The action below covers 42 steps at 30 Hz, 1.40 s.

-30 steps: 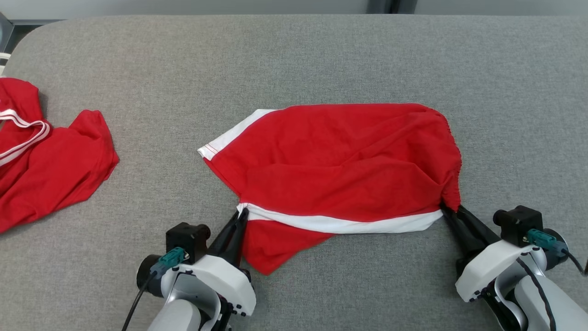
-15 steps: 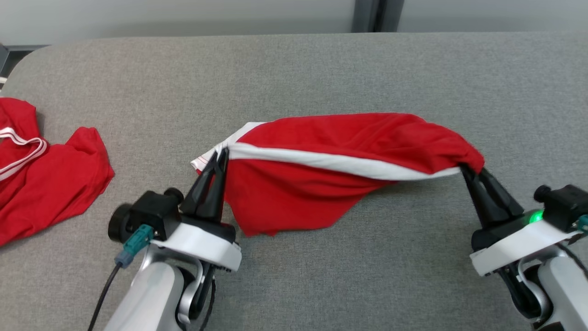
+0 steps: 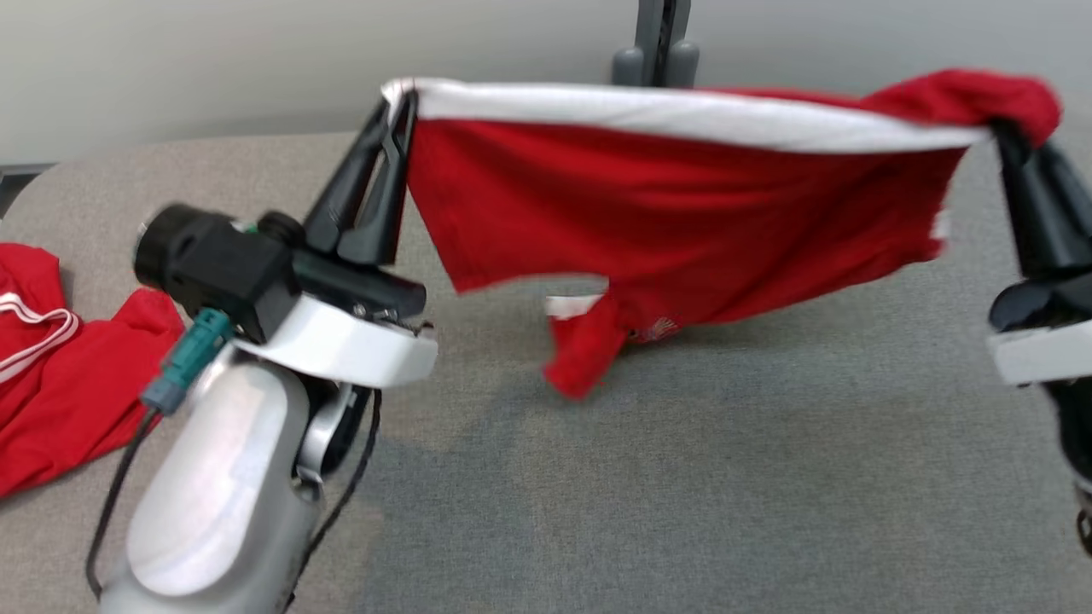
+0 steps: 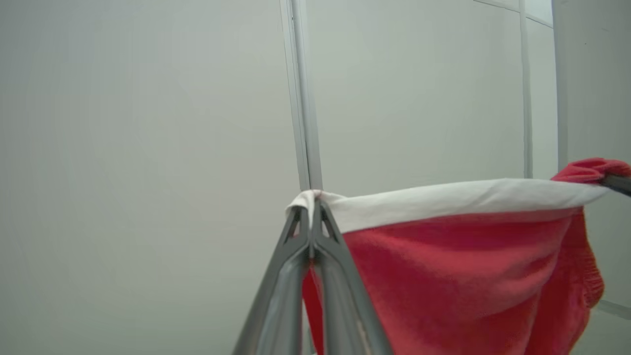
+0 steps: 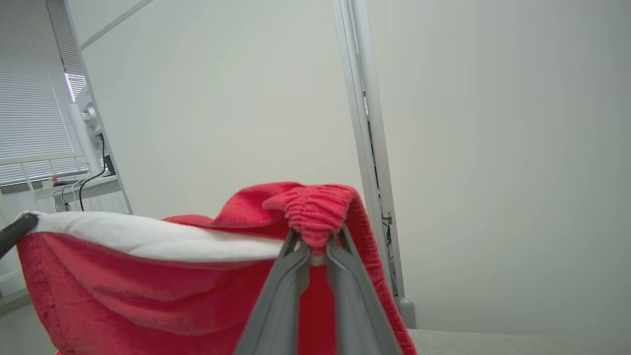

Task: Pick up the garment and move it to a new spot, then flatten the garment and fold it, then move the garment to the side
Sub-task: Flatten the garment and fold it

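Left claw (image 3: 399, 95) is clamped on the white-banded corner of the garment (image 3: 682, 196), its fingers pressed together over the cloth. Right claw (image 3: 1005, 136) is clamped on the bunched elastic corner at the other end. Between the two claws the white band (image 3: 682, 109) runs taut, and the red garment hangs below it in the air. I cannot tell whether its lowest flap touches the table (image 3: 682, 495). A small pale print (image 3: 657, 328) near that flap is too blurred to read. Left of the left claw and well apart from it, a second red cloth (image 3: 51, 384) with white stripes lies on the table. Beyond the garment a grey post (image 3: 657, 43) stands against a pale wall
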### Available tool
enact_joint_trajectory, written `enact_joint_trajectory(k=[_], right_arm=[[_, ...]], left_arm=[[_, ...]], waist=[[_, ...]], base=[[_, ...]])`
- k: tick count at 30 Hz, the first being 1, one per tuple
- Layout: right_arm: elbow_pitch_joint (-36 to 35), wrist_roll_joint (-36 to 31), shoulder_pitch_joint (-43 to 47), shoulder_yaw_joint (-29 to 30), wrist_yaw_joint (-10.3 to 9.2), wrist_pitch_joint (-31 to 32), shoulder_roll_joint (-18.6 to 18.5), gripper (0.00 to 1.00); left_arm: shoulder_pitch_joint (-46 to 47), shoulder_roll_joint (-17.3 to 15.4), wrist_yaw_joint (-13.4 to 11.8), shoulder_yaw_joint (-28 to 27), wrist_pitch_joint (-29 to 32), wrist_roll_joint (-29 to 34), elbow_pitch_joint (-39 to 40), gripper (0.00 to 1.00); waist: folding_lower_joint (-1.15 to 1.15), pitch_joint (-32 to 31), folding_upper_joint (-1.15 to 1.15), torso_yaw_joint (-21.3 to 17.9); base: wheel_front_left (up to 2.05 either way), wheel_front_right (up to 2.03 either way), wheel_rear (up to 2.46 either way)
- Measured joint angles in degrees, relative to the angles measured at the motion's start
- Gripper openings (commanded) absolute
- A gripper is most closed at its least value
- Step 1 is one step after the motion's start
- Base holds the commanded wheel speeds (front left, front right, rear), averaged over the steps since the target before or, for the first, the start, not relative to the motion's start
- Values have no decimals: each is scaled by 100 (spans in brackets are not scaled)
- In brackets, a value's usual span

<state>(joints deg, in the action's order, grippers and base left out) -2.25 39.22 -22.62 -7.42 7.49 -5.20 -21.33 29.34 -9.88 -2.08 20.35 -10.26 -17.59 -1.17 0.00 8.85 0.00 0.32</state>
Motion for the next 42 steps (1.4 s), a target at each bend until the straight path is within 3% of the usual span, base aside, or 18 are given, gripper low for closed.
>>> enact_joint_trajectory(k=[11, 19, 25, 30, 38, 42], right_arm=[[-586, -196, -402, 536, 0, 872, 304, 0], [-140, 1, -1300, 493, 0, 1129, 403, 0], [835, 176, -2777, 87, 0, 1005, 485, 0], [1960, 417, -3983, -242, 0, 483, 705, 0], [3571, 982, -5341, -619, -1, -557, 1076, 0], [4434, 1201, -5577, -856, -1, -711, 1190, 0]], left_arm=[[669, -118, 74, -43, 218, 35, 276, 0], [1611, -42, 358, -92, 116, -123, -261, 0], [2971, 125, 657, -115, -131, -222, -1335, 0], [3946, 288, 809, -116, -347, -321, -2525, 0], [5083, 516, 866, -343, -475, -441, -3891, 0], [5187, 628, 891, -408, -489, -491, -4501, 0]], waist=[[0, -171, 0, -110], [0, 287, 0, -162], [0, 857, 0, -221], [0, 1288, 0, -271], [0, 1513, 0, -163], [0, 1533, 0, -100]], base=[[0, 0, 0], [0, 0, 0], [0, 0, 0], [0, 0, 0], [0, 0, 0], [0, 0, 0]])
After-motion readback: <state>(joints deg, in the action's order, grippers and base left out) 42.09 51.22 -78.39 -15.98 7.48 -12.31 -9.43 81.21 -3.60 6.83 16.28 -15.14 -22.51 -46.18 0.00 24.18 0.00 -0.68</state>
